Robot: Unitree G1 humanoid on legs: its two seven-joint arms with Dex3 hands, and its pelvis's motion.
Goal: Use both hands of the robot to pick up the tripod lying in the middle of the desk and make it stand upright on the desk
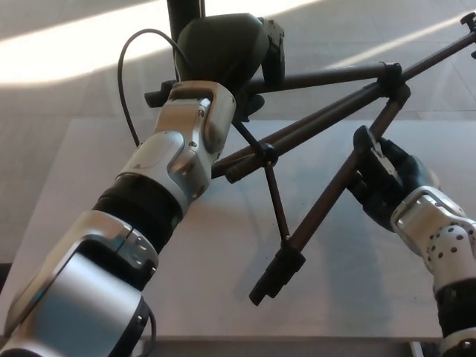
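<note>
The tripod (312, 126), dark with thin brown-black legs, hangs tilted above the pale desk (357, 290), its legs spread toward the upper right. My left hand (223, 46) is shut on the tripod's head at the top middle, hiding most of it. My right hand (383, 175) grips the nearest leg at mid-length on the right, one of its fingers (367, 143) wrapped over it. That leg slants down-left to its foot (274, 277), which hovers over the desk. A thin brace (275, 199) links this leg to the centre column.
My left arm (160, 186) crosses the left half of the view, covering much of the desk. A black upright pole (186, 11) stands behind the left hand, and a black cable (128, 71) loops beside it. Tiled floor lies beyond the desk's far edge.
</note>
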